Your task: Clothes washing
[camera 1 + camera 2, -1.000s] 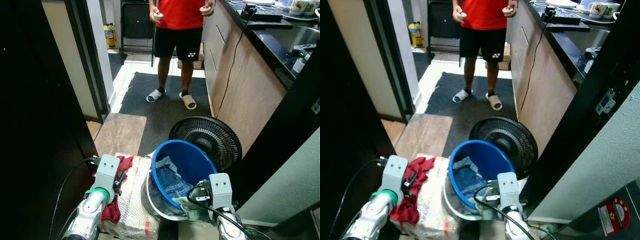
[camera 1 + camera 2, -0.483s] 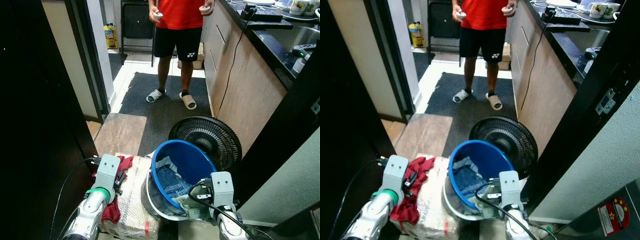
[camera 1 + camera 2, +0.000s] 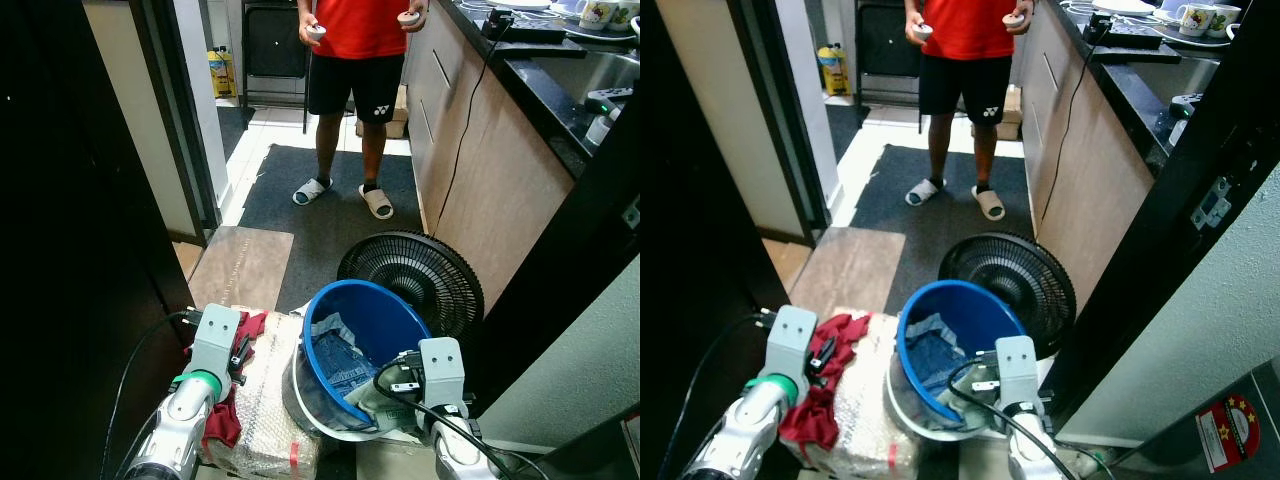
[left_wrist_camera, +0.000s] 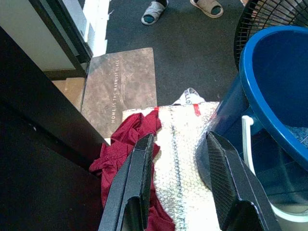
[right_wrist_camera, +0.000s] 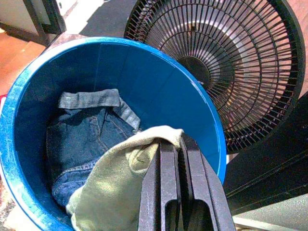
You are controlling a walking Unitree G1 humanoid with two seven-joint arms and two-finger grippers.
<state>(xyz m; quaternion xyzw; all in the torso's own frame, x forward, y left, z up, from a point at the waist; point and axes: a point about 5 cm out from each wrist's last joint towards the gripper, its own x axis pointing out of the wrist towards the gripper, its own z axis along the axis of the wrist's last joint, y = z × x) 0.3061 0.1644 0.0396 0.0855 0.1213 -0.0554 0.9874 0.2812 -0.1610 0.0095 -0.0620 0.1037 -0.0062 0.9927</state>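
Where the left eye view cuts off at its lower edge, both silver arms run out of the picture, and the person (image 3: 360,60) standing on the dark mat (image 3: 330,205) is seen from the chest down, a small controller in each hand. A blue basin (image 3: 365,330) sits on the floor before the black fan (image 3: 425,275), holding blue jeans (image 3: 335,365). The right gripper (image 3: 395,395) is at the basin's near rim with a pale green cloth (image 3: 375,405) bunched at its fingers. The left gripper (image 3: 238,355) hangs over a red garment (image 3: 225,415) lying along the left edge of a bubble-wrapped bundle (image 3: 265,400).

Right eye view: the same scene, with the counter (image 3: 1120,80) along the right side bearing cups at its far end.

Left wrist view: the two black fingers (image 4: 139,192) stand apart with nothing between them, above the bundle; the red garment spills off the bundle's edge toward the dark door.

Right wrist view: the fingers (image 5: 168,192) are pressed together, pinching the green cloth, which drapes over the jeans inside the basin. The fingers show in front of the cloth.
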